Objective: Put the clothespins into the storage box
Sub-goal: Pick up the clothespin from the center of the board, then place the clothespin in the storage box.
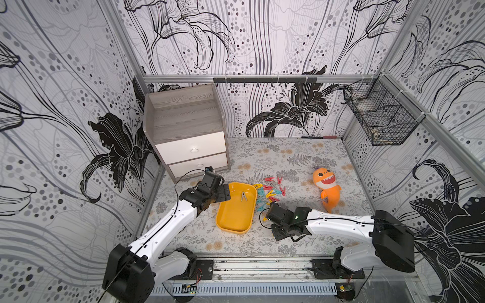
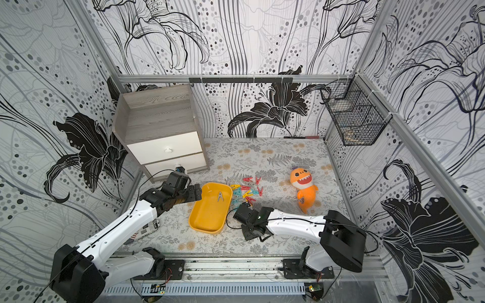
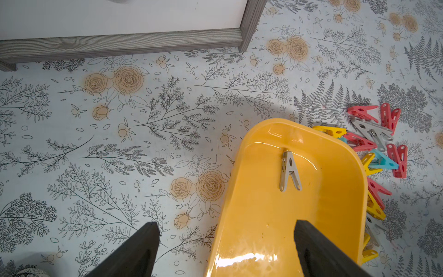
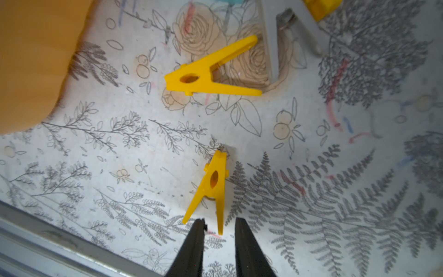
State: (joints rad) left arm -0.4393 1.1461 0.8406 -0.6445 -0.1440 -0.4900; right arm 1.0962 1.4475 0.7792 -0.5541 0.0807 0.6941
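Observation:
The yellow-orange storage box (image 1: 236, 217) (image 2: 210, 217) lies mid-table with one grey clothespin (image 1: 243, 196) (image 3: 289, 171) flat inside. Several red, yellow, teal and grey clothespins (image 1: 270, 190) (image 3: 374, 148) are heaped against its right side. My left gripper (image 1: 225, 193) (image 3: 226, 223) hangs open over the box's left rim, holding nothing. My right gripper (image 4: 219, 221) is low over the table beside the box (image 4: 28, 60); its jaws stand a narrow gap apart, with one leg of a yellow clothespin (image 4: 213, 189) between the tips, untouched. In both top views its fingers are hidden under the wrist (image 1: 274, 213).
A grey wood drawer cabinet (image 1: 189, 131) stands at the back left, close behind my left arm. An orange shark toy (image 1: 326, 187) lies right of the pile. A black wire basket (image 1: 380, 118) hangs on the right wall. Another yellow pin (image 4: 208, 74) and a grey one (image 4: 285, 31) lie ahead.

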